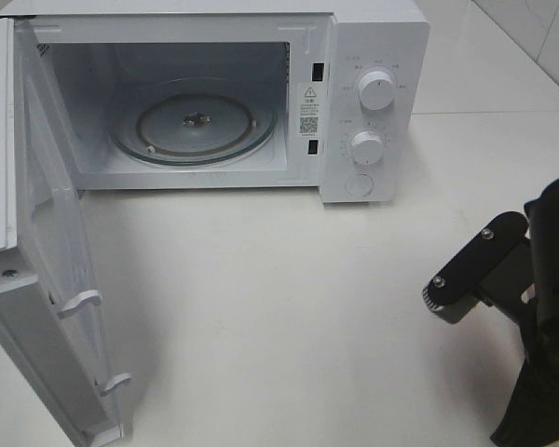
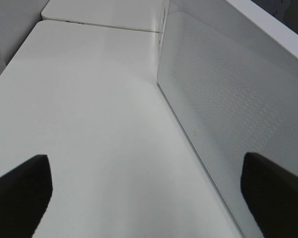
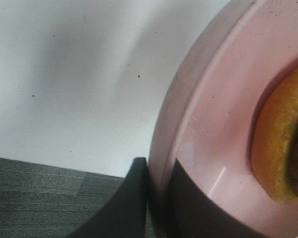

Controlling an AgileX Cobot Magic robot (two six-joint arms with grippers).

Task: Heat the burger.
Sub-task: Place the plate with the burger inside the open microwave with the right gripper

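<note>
Right gripper (image 3: 156,171) is clamping the rim of the pink plate (image 3: 208,114), with 1 finger on the inner face and 1 on the outer side. The burger (image 3: 283,144) is sitting on that plate, only its golden bun edge showing, close to the near edge of the table (image 1: 261,307); plate and burger are lying outside the high view, where only the right arm (image 1: 545,279) is showing at the near right. Left gripper (image 2: 145,163) is hanging with its jaws spread wide and holding nothing, just beside the swung-out door (image 1: 47,233). Beyond, the microwave (image 1: 373,37) is standing open, its glass turntable (image 1: 196,121) bare. The step in hand is judged to be carrying the plate to the oven. Because the grip is taking only 1 side of the rim, the plate is likely to droop on the far side, so it is best lifted level and slowly, moved across the bare table, passed well apart from the door and the oven's front frame, and lowered onto the middle of the turntable before the fingers are released
</note>
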